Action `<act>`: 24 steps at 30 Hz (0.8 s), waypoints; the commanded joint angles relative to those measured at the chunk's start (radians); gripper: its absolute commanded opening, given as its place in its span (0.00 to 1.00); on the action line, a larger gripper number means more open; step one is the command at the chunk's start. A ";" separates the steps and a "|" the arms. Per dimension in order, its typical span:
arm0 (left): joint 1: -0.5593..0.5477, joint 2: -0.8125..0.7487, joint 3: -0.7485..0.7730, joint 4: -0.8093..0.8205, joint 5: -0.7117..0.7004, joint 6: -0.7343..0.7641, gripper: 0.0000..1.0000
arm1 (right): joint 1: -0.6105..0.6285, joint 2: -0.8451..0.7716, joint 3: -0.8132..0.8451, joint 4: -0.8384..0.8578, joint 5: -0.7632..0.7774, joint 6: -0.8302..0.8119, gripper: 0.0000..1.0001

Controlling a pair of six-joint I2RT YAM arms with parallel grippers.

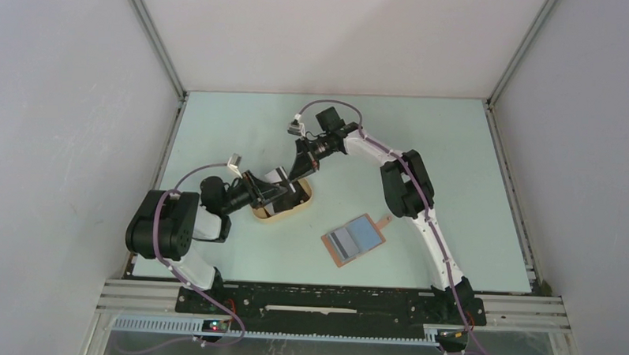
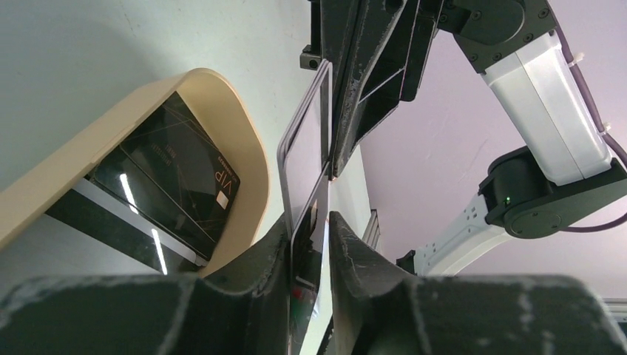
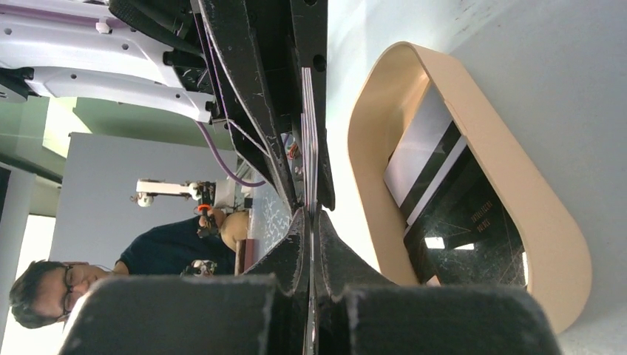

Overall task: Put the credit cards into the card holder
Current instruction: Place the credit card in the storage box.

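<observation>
**Top view.** Table [image 1: 454, 166], pale green. Tan oval tray [image 1: 282, 216] left of centre. Left gripper [image 1: 283, 191] and right gripper [image 1: 299, 175] meet just above the tray, with a small stack of cards between them. Card holder [image 1: 354, 239] lies open and flat to the right of the tray, well apart from it, blue pockets up and snap tab toward the right.

**Left wrist.** Left gripper [image 2: 309, 222]: fingers parted, one on each side of the small stack of cards, which stands askew in the gap and is not pinched. Beside it, a black card [image 2: 174, 177] marked "VIP" lies in the tray [image 2: 248, 140].

**Right wrist.** Right gripper [image 3: 310, 214]: fingers pressed together on the small stack of cards, seen edge-on. More cards, black and pale, lie in the tray [image 3: 517, 185]. Person [image 3: 155, 259] in the background.
</observation>
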 commanded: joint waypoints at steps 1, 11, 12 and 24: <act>0.011 -0.023 0.022 -0.003 -0.023 0.022 0.25 | -0.014 -0.057 -0.005 0.036 0.036 0.029 0.00; 0.014 -0.015 0.011 0.016 -0.017 0.009 0.25 | -0.036 -0.060 -0.007 0.074 0.050 0.064 0.00; 0.014 -0.014 0.008 0.024 -0.013 0.007 0.24 | -0.038 -0.059 -0.006 0.080 0.047 0.068 0.00; 0.022 0.006 -0.017 0.096 -0.008 -0.027 0.14 | -0.067 -0.061 0.000 0.075 0.071 0.059 0.00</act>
